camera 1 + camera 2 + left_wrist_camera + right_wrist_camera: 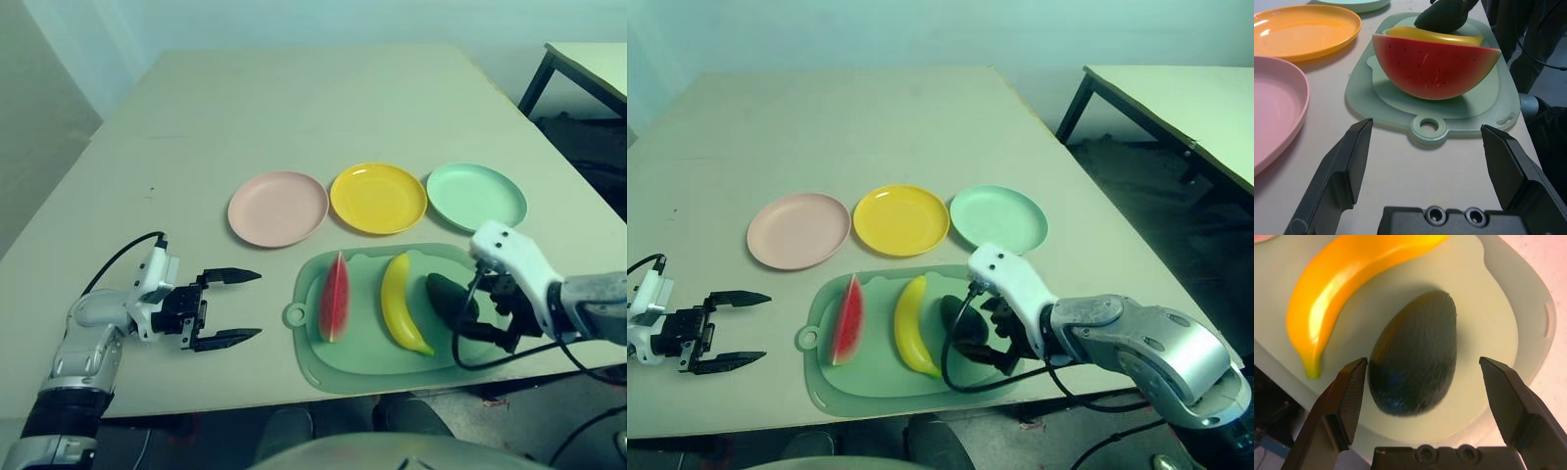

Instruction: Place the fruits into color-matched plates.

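Note:
On the green mat (362,360) lie the red watermelon wedge (334,298), the yellow banana (399,302) and the dark green avocado (447,294), side by side. My right gripper (1422,363) is open and hangs over the avocado (1415,355), one finger on each side, with gaps showing. My left gripper (253,305) stands open above the bare table left of the mat, pointing at the watermelon (1435,68). Behind the mat sit the pink plate (278,208), the yellow plate (378,197) and the mint green plate (477,196), all without fruit.
The mat's ring tab (1429,126) points toward my left gripper. The table's front edge runs close below the mat. A black cable (470,357) loops from my right wrist over the mat's corner. A second table (1176,98) stands at the far right.

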